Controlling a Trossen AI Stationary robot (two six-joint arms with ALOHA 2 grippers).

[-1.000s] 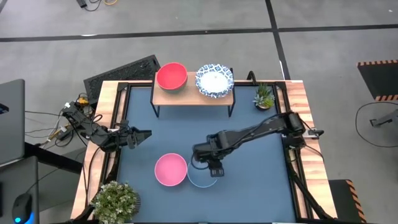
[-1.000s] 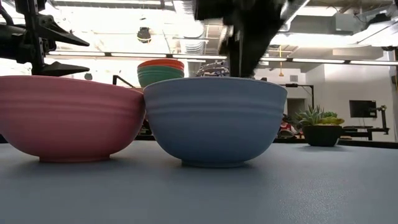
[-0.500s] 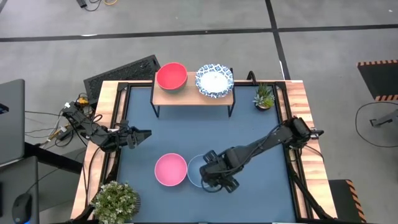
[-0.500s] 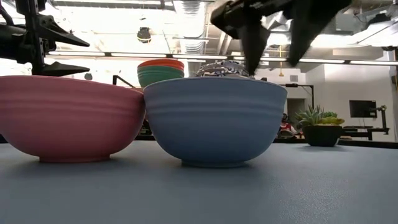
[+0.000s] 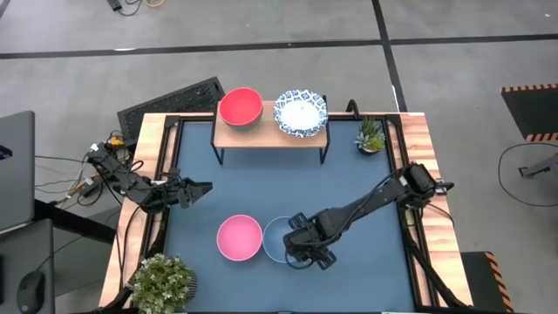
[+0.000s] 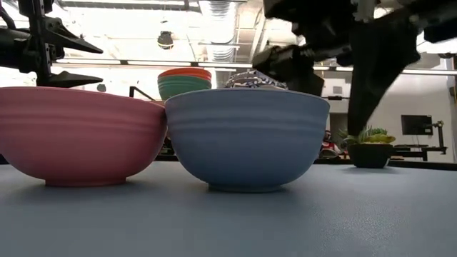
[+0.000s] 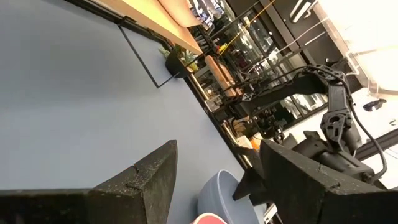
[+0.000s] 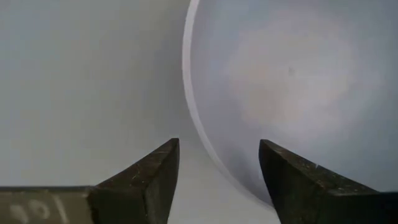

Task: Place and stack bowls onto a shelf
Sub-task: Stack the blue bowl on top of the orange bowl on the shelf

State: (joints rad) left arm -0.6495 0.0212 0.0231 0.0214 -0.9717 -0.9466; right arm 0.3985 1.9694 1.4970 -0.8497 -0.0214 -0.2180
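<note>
Right claw (image 8: 217, 180), fingers wide, straddles the round light-blue bowl's (image 5: 277, 237) four-o'clock rim: next, pinch and lift shelfward.

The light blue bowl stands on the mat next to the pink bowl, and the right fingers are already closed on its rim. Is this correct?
Not quite. The light blue bowl does stand beside the pink bowl, but the right gripper is open, not closed. The right wrist view shows its two fingers apart, one on each side of the rim and not touching it.
</note>
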